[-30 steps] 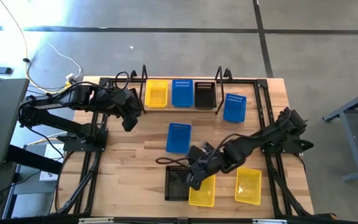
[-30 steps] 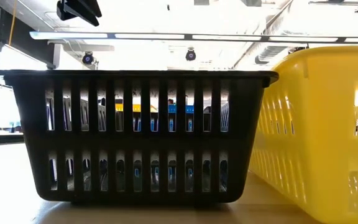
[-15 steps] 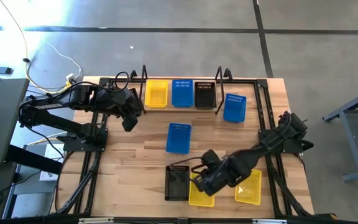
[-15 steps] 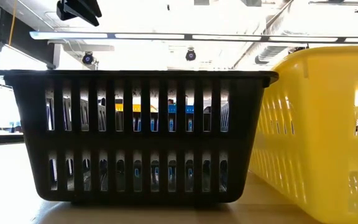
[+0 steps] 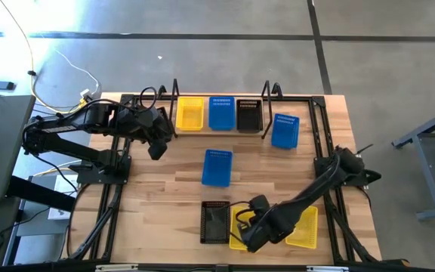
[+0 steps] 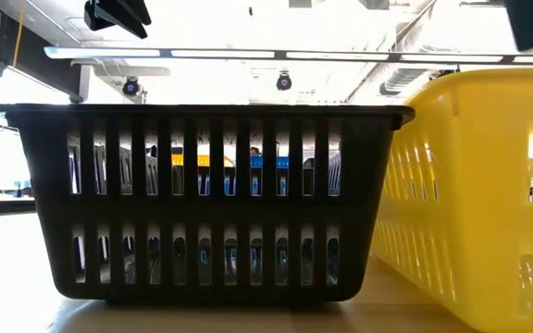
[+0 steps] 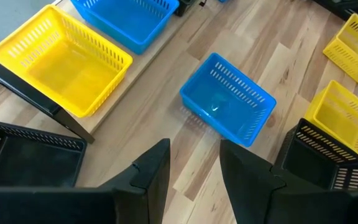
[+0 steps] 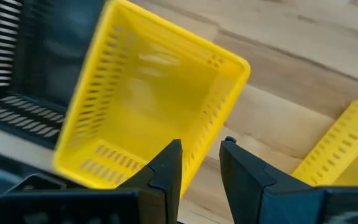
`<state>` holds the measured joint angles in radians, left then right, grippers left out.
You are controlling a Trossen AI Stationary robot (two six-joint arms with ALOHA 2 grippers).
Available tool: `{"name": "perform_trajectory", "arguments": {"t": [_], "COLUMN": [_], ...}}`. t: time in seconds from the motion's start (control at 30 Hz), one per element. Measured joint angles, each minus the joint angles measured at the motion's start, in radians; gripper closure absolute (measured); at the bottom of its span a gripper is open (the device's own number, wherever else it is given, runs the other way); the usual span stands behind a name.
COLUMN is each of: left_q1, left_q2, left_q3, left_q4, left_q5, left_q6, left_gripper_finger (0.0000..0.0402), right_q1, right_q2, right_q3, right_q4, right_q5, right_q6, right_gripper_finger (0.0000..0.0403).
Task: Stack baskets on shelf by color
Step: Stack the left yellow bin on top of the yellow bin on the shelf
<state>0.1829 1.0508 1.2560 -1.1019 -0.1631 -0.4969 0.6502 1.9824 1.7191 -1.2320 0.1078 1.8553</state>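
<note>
- I am holding my right gripper (image 5: pixel 249 236) over the near edge of the table, its fingers (image 8: pixel 166 168) slightly spread, still above the rim of a yellow perforated plastic basket (image 5: pixel 245 230) and not yet pressing on it.
- That yellow basket is sitting just right of a black slotted plastic basket (image 5: pixel 216 221), with a second yellow perforated basket (image 5: pixel 303 226) lying a little farther right.
- I am keeping my left gripper (image 5: pixel 157 143) above the left part of the table near the thin black rod shelf (image 5: pixel 264 132), fingers (image 7: pixel 151 171) apart and holding nothing.
- The shelf at the far side is carrying three baskets in a row: a yellow one (image 5: pixel 190 113), a blue one (image 5: pixel 221 113) and a black one (image 5: pixel 248 115).
- A blue perforated basket (image 5: pixel 285 130) is resting just right of the shelf, and another blue basket (image 5: pixel 217 167) is lying mid-table.
</note>
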Motion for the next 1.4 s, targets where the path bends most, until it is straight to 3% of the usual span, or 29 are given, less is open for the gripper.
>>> {"name": "perform_trajectory", "arguments": {"t": [0.2, 0.7, 0.8, 0.97, 1.23, 1.4], "left_q1": [0.0, 0.0, 0.0, 0.0, 0.0, -0.01], "left_q2": [0.0, 0.0, 0.0, 0.0, 0.0, 0.0], "left_q3": [0.0, 0.0, 0.0, 0.0, 0.0, 0.0], "left_q4": [0.0, 0.0, 0.0, 0.0, 0.0, 0.001], "left_q5": [0.0, 0.001, 0.001, 0.0, 0.0, -0.001], "left_q6": [0.001, 0.003, 0.003, 0.003, 0.006, 0.06], "left_gripper_finger": [0.0273, 0.0273, 0.0273, 0.0273, 0.0273, 0.0273], "right_q1": [0.0, -0.004, -0.009, -0.009, -0.011, -0.013], "right_q2": [0.07, 0.164, 0.167, 0.167, 0.122, 0.044], "right_q3": [0.0, 0.0, 0.0, 0.0, 0.0, 0.0], "right_q4": [-0.003, 0.001, 0.0, -0.028, -0.13, -0.178], "right_q5": [-0.057, -0.082, -0.09, -0.049, -0.021, 0.094], "right_q6": [0.033, 0.033, 0.031, 0.031, 0.091, 0.163], "right_gripper_finger": [0.0308, 0.0309, 0.0324, 0.0393, 0.0398, 0.0401]}}
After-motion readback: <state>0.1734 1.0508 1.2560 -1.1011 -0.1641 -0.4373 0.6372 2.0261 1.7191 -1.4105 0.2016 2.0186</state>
